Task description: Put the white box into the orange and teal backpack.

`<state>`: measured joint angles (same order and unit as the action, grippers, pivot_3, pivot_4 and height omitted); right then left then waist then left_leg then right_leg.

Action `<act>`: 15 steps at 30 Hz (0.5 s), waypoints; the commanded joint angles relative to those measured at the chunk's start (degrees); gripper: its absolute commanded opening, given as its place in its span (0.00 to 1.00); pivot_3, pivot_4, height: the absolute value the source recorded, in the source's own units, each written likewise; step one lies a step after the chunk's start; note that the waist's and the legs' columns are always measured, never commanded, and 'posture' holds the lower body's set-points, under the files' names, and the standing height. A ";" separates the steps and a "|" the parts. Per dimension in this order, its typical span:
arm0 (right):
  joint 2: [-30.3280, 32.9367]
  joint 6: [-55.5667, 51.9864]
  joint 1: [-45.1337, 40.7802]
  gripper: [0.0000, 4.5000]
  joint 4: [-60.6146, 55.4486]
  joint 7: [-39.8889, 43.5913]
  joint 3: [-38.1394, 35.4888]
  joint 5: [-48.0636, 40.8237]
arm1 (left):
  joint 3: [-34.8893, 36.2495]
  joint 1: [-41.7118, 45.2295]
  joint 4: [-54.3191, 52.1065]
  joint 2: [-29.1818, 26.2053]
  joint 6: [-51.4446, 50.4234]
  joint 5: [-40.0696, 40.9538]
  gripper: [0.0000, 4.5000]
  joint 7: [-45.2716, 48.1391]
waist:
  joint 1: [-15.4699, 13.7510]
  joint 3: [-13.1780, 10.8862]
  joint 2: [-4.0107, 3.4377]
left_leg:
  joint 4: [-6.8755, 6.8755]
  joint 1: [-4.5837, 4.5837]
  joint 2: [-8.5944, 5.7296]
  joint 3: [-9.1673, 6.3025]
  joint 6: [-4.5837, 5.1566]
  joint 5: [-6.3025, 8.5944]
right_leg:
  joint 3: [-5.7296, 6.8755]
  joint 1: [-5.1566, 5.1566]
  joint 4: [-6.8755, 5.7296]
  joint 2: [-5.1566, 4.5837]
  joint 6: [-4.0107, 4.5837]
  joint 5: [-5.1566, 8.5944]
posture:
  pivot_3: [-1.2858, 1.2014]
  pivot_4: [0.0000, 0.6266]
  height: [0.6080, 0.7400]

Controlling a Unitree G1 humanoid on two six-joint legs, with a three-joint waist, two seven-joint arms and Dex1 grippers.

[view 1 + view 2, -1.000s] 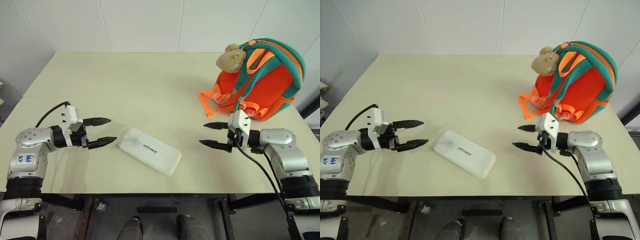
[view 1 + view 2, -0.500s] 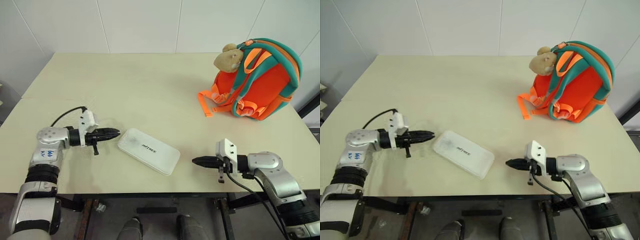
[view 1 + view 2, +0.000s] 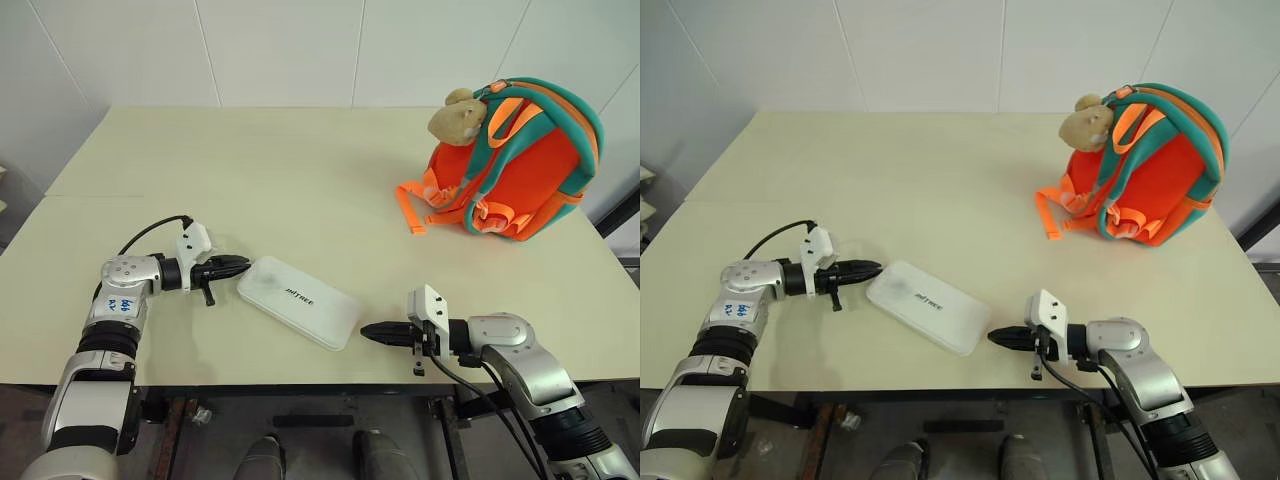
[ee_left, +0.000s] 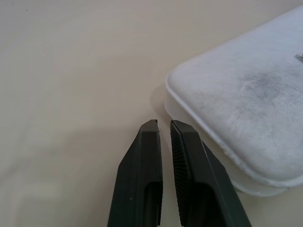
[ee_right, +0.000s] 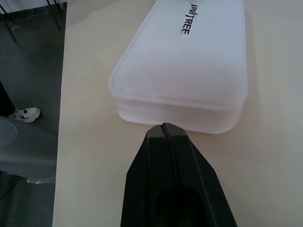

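White box (image 3: 298, 301) lies flat on the pale tabletop (image 3: 300, 180), near the front edge and slanted, with one short end toward each arm. Nothing of the job looks done yet: the box is not lifted, and the orange and teal backpack (image 3: 520, 160) stands well apart from it at the far right corner, its straps facing the robot; I can't tell from here whether it is unzipped.

Both arms sit low at the tabletop, aimed at the box from opposite ends. The left tool (image 3: 237, 265) is pinched closed with nothing between its fingers, tip just beside the box's left end; the left wrist view shows a sliver of tabletop between them. The right tool (image 3: 372, 333) is likewise clenched on nothing, tip right at the box's near-right end, close enough that I cannot say whether it touches. My guess is the two closed tips are meant to squeeze the box between them. Lifting, carrying and inserting all remain.

The box is a smooth, matte plastic case with rounded corners, a seam round its side and small dark lettering on top. The backpack looks soft and padded, with loose orange webbing and a tan plush bear (image 3: 458, 115) near the top.
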<state>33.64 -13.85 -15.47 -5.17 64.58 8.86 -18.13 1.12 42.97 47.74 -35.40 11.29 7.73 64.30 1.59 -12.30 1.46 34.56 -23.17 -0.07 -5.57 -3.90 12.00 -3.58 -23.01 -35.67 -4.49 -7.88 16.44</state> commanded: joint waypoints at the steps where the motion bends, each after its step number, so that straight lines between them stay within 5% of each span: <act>1: -0.71 0.29 -1.61 0.00 0.01 -0.24 0.09 -0.20 | -0.21 0.43 -0.85 1.48 0.98 0.05 0.10 0.06 | -0.01 0.00 0.00 | 0.00 0.00 0.00 0.00 0.00 0.00 | 0.00 0.01 0.00 0.00 0.00 0.00 | 0.52 0.24 1.00; 15: -1.82 5.70 -11.12 0.00 11.68 0.10 -1.60 2.95 | -1.00 -7.89 -12.89 3.26 -5.49 2.39 0.10 3.10 | 0.09 0.01 0.01 | 0.05 0.04 0.00 -0.01 0.00 0.00 | 0.00 0.05 -0.04 0.00 -0.02 -0.02 | 0.52 0.24 1.00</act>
<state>32.77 -10.81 -24.44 6.92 64.58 7.65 -14.76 2.21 36.23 39.04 -33.86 6.68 8.87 65.02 1.68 -12.29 1.48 34.62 -23.13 -0.06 -5.58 -3.90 12.00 -3.59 -22.95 -35.70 -4.49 -7.90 16.42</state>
